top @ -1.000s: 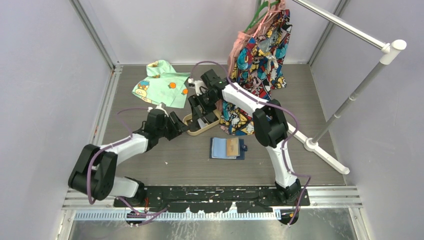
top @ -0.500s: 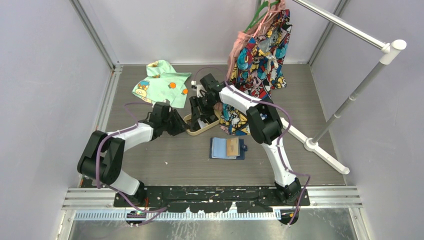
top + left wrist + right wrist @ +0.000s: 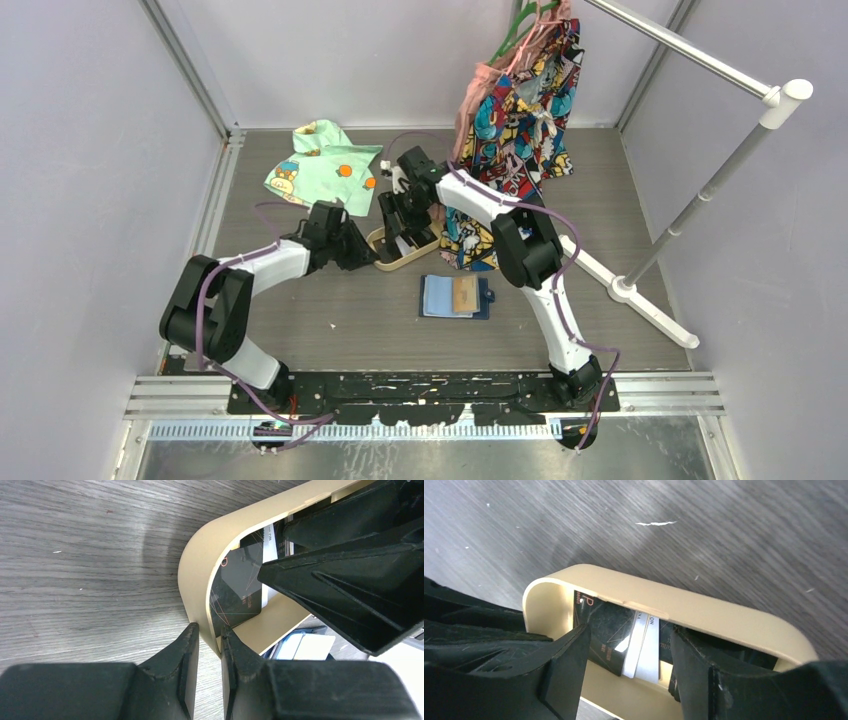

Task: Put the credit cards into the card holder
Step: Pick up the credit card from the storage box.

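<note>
Judging from the present layout, the task is at an early stage. The navy-blue, leather-like folding card holder lies open on the grey wood-grain worktop at the centre of the overhead frame. One orange-yellow plastic card lies on its right half; whether that card is seated in a pocket cannot be told. The other thin, dark and pale plastic credit cards lean inside the tan oval plastic tray, just above and left of the card holder. The left gripper is closed on the tray's rounded end wall, one finger outside and one inside, apparently to steady it. The right gripper sits low in the tray with its jaws apart, straddling the cards without pinching any. Work left to do: grip each card, lift it out, carry it to the card holder and insert it.
</note>
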Robot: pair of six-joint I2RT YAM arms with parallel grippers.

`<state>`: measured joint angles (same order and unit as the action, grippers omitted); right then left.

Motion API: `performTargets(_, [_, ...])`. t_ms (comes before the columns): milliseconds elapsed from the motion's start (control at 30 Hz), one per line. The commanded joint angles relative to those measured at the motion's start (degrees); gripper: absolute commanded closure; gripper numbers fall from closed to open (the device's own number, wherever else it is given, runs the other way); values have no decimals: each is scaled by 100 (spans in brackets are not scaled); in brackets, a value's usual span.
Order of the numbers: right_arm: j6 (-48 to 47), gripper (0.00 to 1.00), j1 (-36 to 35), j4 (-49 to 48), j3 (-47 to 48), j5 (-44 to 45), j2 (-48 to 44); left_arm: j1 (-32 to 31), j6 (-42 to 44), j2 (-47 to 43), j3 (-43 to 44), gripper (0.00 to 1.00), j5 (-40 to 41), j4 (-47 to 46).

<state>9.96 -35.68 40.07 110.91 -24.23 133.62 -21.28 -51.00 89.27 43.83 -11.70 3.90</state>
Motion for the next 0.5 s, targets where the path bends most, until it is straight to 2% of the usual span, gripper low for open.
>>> performTargets(0, [-387,34,-58,171,205,568,-32,-59,107,95,212,79,-127,-17])
performTargets(467, [444,39,-87,-513,-544,-1683,32,-91,126,136,240,80,-261,-33])
